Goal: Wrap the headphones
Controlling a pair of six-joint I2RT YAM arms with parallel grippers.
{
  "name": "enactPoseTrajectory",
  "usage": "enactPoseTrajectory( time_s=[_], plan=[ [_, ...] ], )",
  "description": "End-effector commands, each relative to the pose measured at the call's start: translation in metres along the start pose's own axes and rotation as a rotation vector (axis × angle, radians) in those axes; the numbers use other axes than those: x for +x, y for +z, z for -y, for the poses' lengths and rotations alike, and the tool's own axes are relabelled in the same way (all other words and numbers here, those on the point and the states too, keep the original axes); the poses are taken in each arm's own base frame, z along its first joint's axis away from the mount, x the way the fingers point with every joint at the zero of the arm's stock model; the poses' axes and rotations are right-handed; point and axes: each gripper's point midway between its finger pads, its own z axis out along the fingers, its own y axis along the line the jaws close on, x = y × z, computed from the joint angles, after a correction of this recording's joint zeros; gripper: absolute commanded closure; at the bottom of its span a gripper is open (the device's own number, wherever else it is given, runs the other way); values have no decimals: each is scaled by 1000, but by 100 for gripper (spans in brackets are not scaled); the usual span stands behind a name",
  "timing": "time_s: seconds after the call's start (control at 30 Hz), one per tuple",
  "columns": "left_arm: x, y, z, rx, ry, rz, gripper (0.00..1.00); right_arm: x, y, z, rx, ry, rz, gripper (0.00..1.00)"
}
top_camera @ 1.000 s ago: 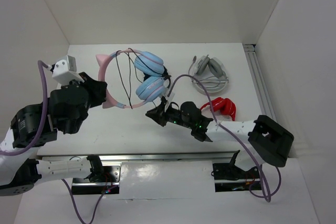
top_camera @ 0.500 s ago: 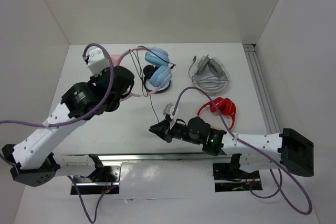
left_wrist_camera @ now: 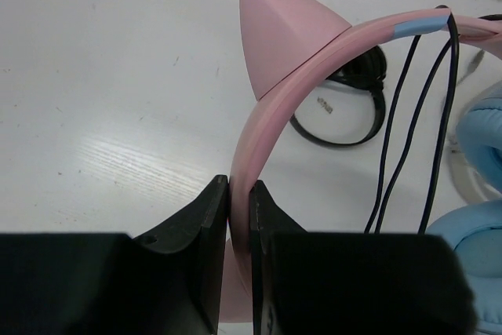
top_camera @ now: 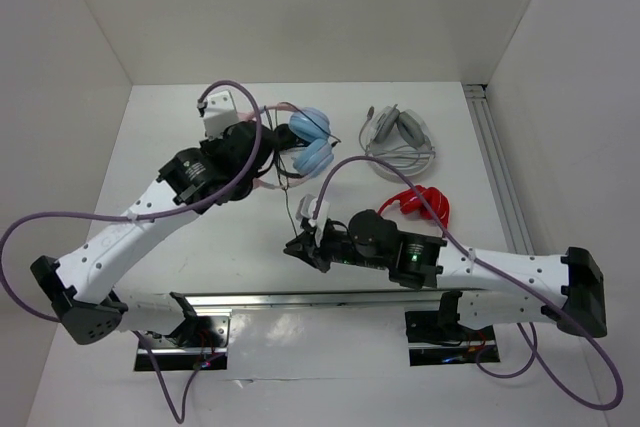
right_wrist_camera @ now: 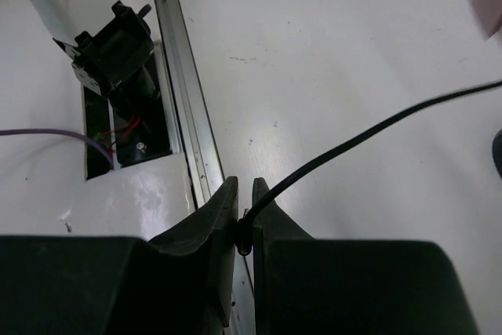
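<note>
The work surface is a white table (top_camera: 240, 237), enclosed on three sides by plain white panels: a back wall (top_camera: 300, 7), a left wall (top_camera: 50, 67) and a right wall (top_camera: 570, 67). The tabletop is seen to be smooth and slightly glossy, and a few small dark specks are noted in both wrist views. An aluminium rail (top_camera: 497, 167) is fitted along the right edge. A second rail (top_camera: 300, 299) is run along the near edge, by the arm bases.

The headphones (top_camera: 312, 127) are located at the far centre of the table. The pink headband (left_wrist_camera: 263, 115) is clamped between the closed fingers of the left gripper (left_wrist_camera: 238, 194), just below one cat ear (left_wrist_camera: 282, 37). The light blue ear cups (top_camera: 313, 157) are seen to the right of that gripper; whether they rest on the surface cannot be told. The thin black cable (right_wrist_camera: 376, 132) is draped over the headband in loops and is led toward the near edge. There it is pinched between the closed fingers of the right gripper (right_wrist_camera: 244, 198), well above the table.

A small black pair (left_wrist_camera: 345, 111) is found lying on the table beneath the headband. A grey-white pair (top_camera: 398, 142) is lying at the far right, and a red pair (top_camera: 420, 205) is placed nearer, beside the right arm.
</note>
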Motion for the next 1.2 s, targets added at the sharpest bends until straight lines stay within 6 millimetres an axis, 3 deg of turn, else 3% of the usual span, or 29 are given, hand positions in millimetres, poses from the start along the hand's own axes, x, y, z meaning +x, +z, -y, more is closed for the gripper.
enactPoseTrajectory(
  time_s=[0.0, 0.03, 0.07, 0.1, 0.17, 0.23, 0.33, 0.37, 0.57, 0.7, 0.9, 1.17],
  plan=[
    [-1, 8, 12, 32, 33, 25, 100, -12, -12, -1, -9, -68, -74, 97],
    [2, 11, 11, 29, 58, 23, 100, -12, -12, 1, 0, -77, -91, 97],
    [5, 12, 13, 39, 84, 18, 100, -25, -14, 1, 0, -88, -79, 97],
    [8, 14, 14, 46, 106, 13, 100, -18, -16, 3, 9, -100, -129, 97],
    [18, 15, 15, 67, 167, 3, 100, -30, -19, 8, 32, -132, -138, 97],
    [25, 15, 14, 93, 211, -8, 100, -25, -24, 9, 33, -169, -194, 97],
    [29, 6, 32, 244, 298, -22, 100, -26, -30, 17, 86, -199, -251, 97],
    [33, 1, 41, 317, 344, -39, 100, -34, -33, 18, 101, -217, -246, 97],
    [55, -17, 56, 461, 551, -99, 100, -31, -43, 18, 137, -267, -319, 97],
    [82, -27, 57, 495, 721, -154, 100, -35, -46, 21, 196, -300, -343, 97],
    [104, -45, 58, 608, 796, -197, 100, -34, -52, 24, 254, -347, -400, 96],
    [114, -66, 57, 740, 830, -233, 100, -36, -66, 26, 316, -396, -411, 92]
  ],
)
